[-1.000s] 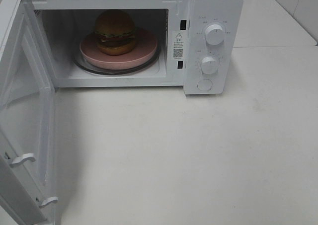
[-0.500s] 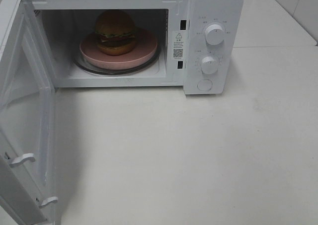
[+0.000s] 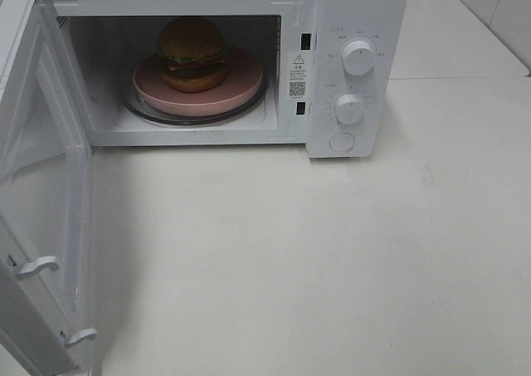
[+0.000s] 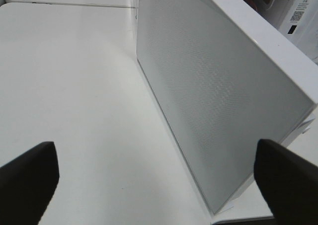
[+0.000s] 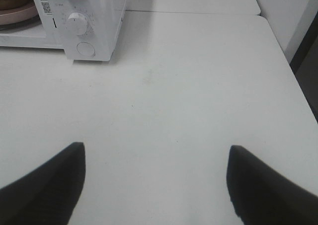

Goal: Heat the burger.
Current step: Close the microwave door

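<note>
The burger (image 3: 192, 54) sits on a pink round plate (image 3: 241, 85) on the glass turntable inside the white microwave (image 3: 357, 11), whose door (image 3: 41, 193) is swung wide open to the left. Neither arm shows in the high view. In the left wrist view my left gripper (image 4: 154, 178) stands open and empty, just outside the open door (image 4: 218, 101). My right gripper (image 5: 156, 178) is open too, holding nothing, above bare table to the right of the microwave (image 5: 94, 16). The plate's edge (image 5: 15, 16) peeks into that view.
Two dials (image 3: 358, 57) and a round button (image 3: 341, 142) line the microwave's right panel. Two latch hooks (image 3: 37, 266) stick out of the door's inner edge. The white table (image 3: 332, 268) stretches in front; its right edge (image 5: 290, 61) shows in the right wrist view.
</note>
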`<state>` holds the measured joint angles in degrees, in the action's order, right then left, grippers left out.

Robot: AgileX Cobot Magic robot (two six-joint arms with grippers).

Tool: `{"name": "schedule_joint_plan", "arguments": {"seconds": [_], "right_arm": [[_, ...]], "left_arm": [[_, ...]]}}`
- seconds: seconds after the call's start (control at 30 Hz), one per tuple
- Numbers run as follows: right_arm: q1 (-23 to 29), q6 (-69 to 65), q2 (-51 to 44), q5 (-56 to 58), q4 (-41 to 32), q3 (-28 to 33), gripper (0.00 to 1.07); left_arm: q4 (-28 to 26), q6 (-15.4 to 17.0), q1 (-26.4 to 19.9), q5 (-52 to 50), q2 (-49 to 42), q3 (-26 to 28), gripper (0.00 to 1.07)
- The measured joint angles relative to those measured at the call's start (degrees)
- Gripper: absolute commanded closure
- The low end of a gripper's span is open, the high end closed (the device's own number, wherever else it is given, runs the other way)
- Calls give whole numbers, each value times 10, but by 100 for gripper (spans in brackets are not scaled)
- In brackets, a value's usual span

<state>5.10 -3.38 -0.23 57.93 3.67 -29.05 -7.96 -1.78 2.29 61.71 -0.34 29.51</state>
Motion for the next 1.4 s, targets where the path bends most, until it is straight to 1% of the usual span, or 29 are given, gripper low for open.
{"name": "schedule_joint_plan", "arguments": {"seconds": [0.57,0.63,0.67,0.73,0.83,0.9,0.93,0.97,1.0,1.03,1.07,1.1,1.13,1.17,1.2,1.23,1.27,1.3,1.33,1.37,1.4], "right_arm": [[0,0,0,0,0,0,31],[0,0,0,0,0,0,31],[0,0,0,0,0,0,31],[0,0,0,0,0,0,31],[0,0,0,0,0,0,31],[0,0,0,0,0,0,31],[0,0,0,0,0,0,31],[0,0,0,0,0,0,31],[0,0,0,0,0,0,31],[0,0,0,0,0,0,31],[0,0,0,0,0,0,31],[0,0,0,0,0,0,31],[0,0,0,0,0,0,32],[0,0,0,0,0,0,32],[0,0,0,0,0,0,32],[0,0,0,0,0,0,32],[0,0,0,0,0,0,32],[0,0,0,0,0,0,32],[0,0,0,0,0,0,32],[0,0,0,0,0,0,32],[0,0,0,0,0,0,32]], "left_arm": [[2,2,0,0,0,0,8],[27,18,0,0,0,0,9],[27,18,0,0,0,0,9],[41,31,0,0,0,0,9],[44,33,0,0,0,0,10],[44,35,0,0,0,0,15],[44,35,0,0,0,0,15],[44,37,0,0,0,1,20],[44,37,0,0,0,1,20],[45,40,0,0,1,8,31],[45,42,0,0,5,14,39],[45,42,0,0,5,14,39],[48,42,0,0,19,23,55],[52,42,0,0,28,28,65],[52,42,0,0,28,28,65],[63,42,0,-3,53,34,83],[73,42,0,-8,77,36,92],[73,42,0,-8,77,36,92],[77,42,0,-9,92,37,107],[91,41,0,-10,120,37,107],[91,41,0,-10,120,37,107]]}}
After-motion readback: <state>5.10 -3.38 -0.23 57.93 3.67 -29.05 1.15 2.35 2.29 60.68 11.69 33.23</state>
